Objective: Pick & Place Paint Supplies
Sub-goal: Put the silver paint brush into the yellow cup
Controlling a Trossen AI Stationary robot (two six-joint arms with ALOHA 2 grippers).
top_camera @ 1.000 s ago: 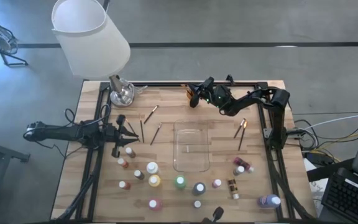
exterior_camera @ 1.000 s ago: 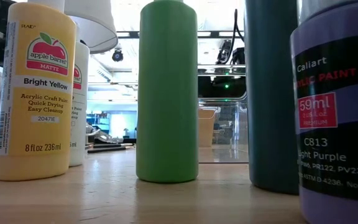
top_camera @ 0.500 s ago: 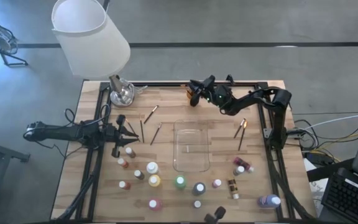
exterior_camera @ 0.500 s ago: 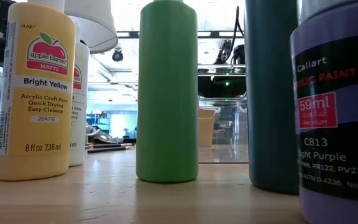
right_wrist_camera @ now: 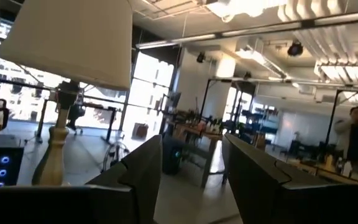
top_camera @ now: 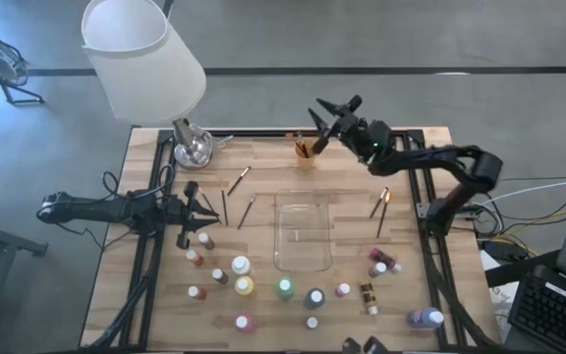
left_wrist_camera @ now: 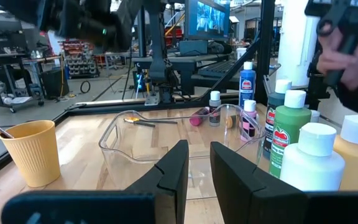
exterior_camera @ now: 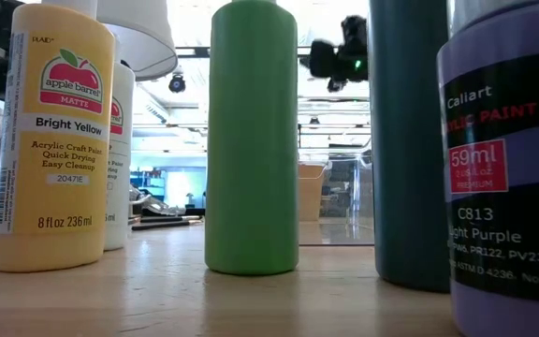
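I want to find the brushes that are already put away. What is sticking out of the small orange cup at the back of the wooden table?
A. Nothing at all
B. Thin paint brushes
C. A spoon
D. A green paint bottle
B: in the view from above, thin dark-tipped brush handles poke out of the small orange cup, and the left wrist view shows one leaning over its rim too.

Right gripper (top_camera: 328, 110) lifted off the small orange cup (top_camera: 306, 151) at the worktop's 12 o'clock edge, now raised toward 1 o'clock of it, fingers (right_wrist_camera: 143, 163) spread apart. Brush handles now standing in that cup.
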